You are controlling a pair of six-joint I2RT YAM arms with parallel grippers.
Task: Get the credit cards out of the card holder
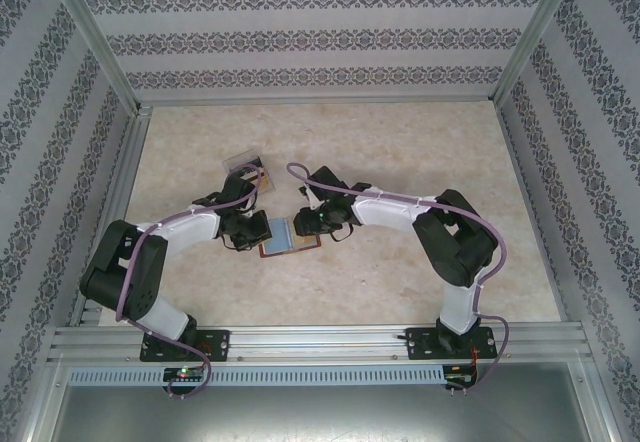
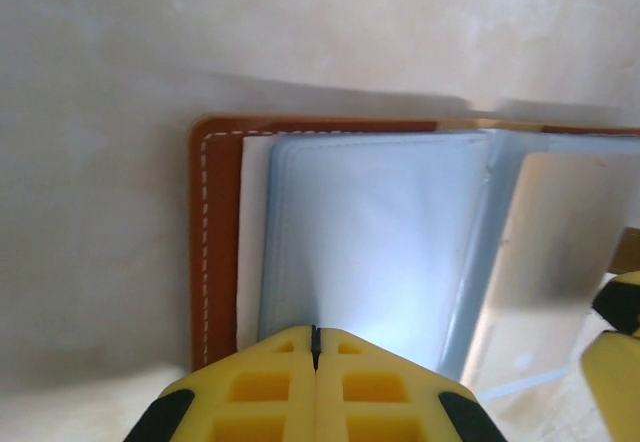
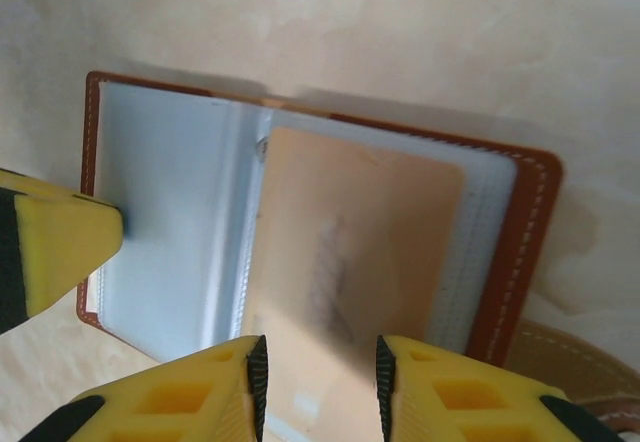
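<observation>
While left fingers (image 2: 260, 392) clamp the card holder (image 2: 215, 222), parted right fingers (image 3: 170, 402) straddle its card (image 3: 350, 242).

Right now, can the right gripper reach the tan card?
Probably yes: the card holder lies open, and the tan card, though sleeved, reaches between the parted jaws of the right gripper.

The left hand (image 2: 315, 347), yellow fingers pressed together, sits at the left edge of the open card holder (image 2: 360, 232) on the beige desk (image 2: 100, 112).
</observation>
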